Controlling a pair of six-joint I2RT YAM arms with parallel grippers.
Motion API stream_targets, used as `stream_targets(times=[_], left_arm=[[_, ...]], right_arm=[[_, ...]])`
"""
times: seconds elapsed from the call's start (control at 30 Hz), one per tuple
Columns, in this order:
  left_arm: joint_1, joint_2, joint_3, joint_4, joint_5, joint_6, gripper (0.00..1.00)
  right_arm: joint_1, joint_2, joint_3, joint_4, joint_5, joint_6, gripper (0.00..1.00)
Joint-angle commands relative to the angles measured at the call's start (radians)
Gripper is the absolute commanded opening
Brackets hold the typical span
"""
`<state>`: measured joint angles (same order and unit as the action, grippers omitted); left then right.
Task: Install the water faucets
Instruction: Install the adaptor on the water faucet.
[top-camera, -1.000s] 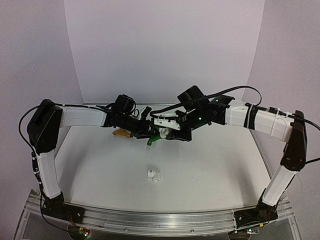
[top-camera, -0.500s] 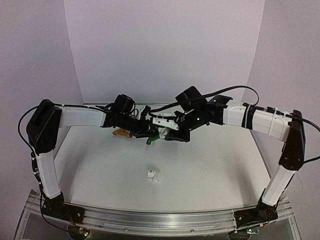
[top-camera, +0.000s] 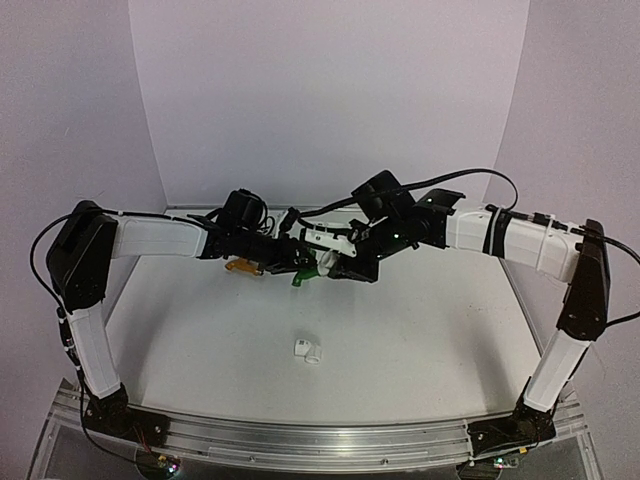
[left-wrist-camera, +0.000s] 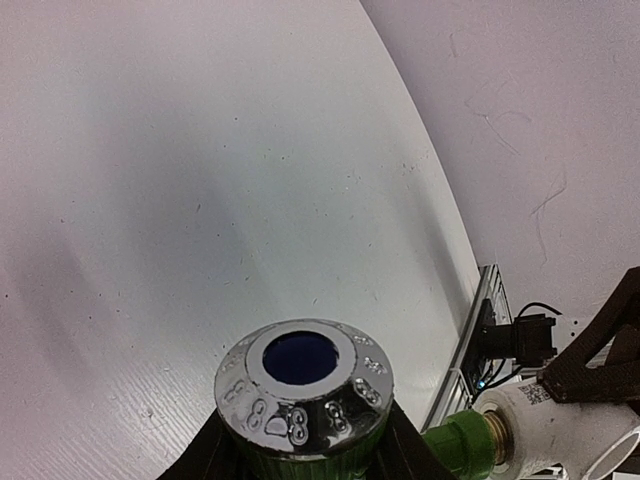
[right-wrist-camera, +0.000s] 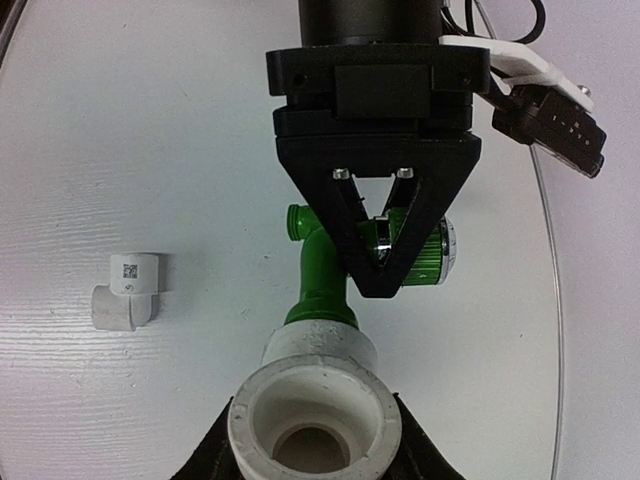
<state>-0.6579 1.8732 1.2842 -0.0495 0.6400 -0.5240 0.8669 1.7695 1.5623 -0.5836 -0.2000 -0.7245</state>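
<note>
Left fingers (right-wrist-camera: 340, 230) grip the green plastic faucet (right-wrist-camera: 322, 280), right fingers (right-wrist-camera: 222, 445) clamp the white plastic pipe fitting (right-wrist-camera: 315, 352); a tilted thread may jam.

A white table (top-camera: 200, 330) with a pale lilac backdrop (top-camera: 330, 100) behind it. One small white pipe elbow (top-camera: 308, 350) lies on it toward the near side — a label on its side. A metal rail (top-camera: 320, 442) runs along the near edge.

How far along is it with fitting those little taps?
Nothing looks finished. In hand: left jaws grip the green plastic tap by its knob, right jaws hold the white pipe fitting its stem enters. Remaining: the orange-yellow plastic tap and small white elbow fitting lie untouched on the table.
</note>
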Motion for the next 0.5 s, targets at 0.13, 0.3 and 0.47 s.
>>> stream_targets(times=[0.13, 0.3, 0.47], left_arm=[[-0.036, -0.107, -0.004, 0.228, 0.061, -0.058, 0.0], [-0.035, -0.115, -0.016, 0.294, 0.044, -0.093, 0.0], [-0.036, -0.115, -0.03, 0.369, 0.031, -0.124, 0.0]], right_arm=[[-0.001, 0.055, 0.023, 0.176, 0.027, 0.224, 0.0], [-0.002, 0.059, -0.002, 0.25, 0.074, 0.336, 0.0], [0.005, 0.071, -0.006, 0.293, 0.123, 0.45, 0.0]])
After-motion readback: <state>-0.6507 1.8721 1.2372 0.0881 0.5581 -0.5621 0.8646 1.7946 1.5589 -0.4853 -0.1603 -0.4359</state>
